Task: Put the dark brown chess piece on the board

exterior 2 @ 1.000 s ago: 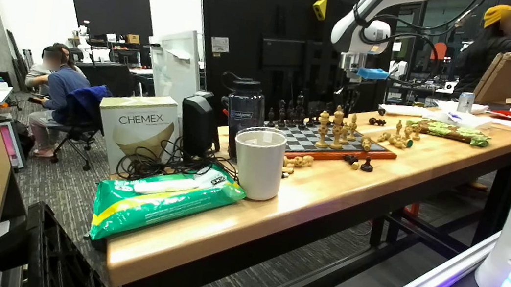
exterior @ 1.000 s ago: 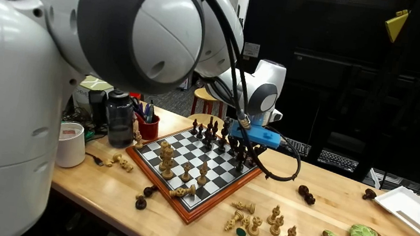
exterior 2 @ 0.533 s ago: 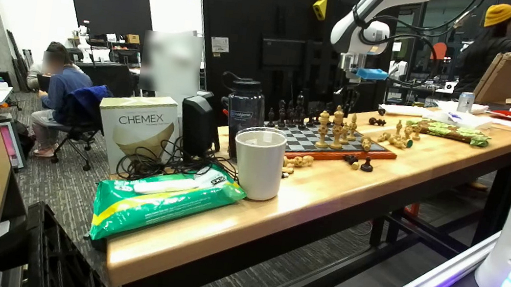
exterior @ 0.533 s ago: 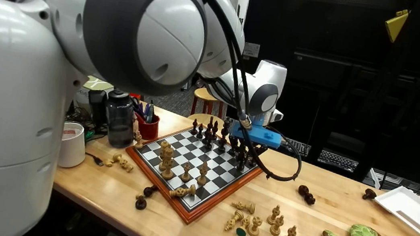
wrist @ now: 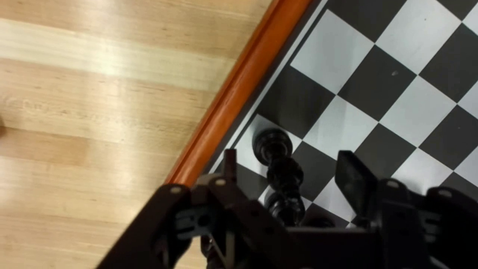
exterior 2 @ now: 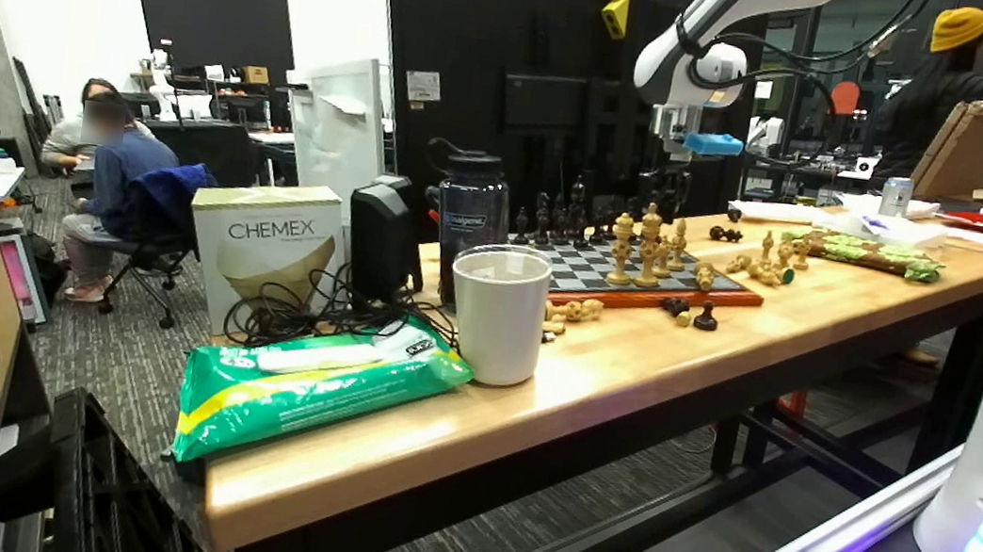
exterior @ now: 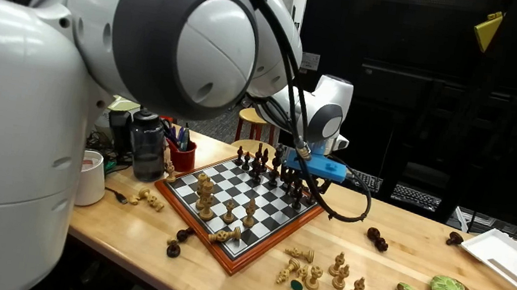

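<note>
In the wrist view a dark brown chess piece [wrist: 284, 173] stands on the board [wrist: 231, 101], its base on a light border square close to the reddish-brown frame. My gripper [wrist: 288, 162] is open, with one finger on either side of this piece and a visible gap to each. The tops of further dark pieces behind it are partly covered by the gripper's body. In an exterior view the board [exterior: 276, 237] shows the gripper low over its far right corner, where the blue mount and a cable hide much of the jaws.
Several dark pieces crowd the board's far side. Light pieces [exterior: 250, 212] stand on its near part, and more lie on the table beside it. A dark piece [exterior: 377, 239] lies to the right. A water bottle [exterior: 147, 150] and red pen cup [exterior: 182, 156] border the left corner.
The fingers have spread apart in the last half second. The arm's upper links have swung slightly, while the gripper stays over the same corner of the board.
</note>
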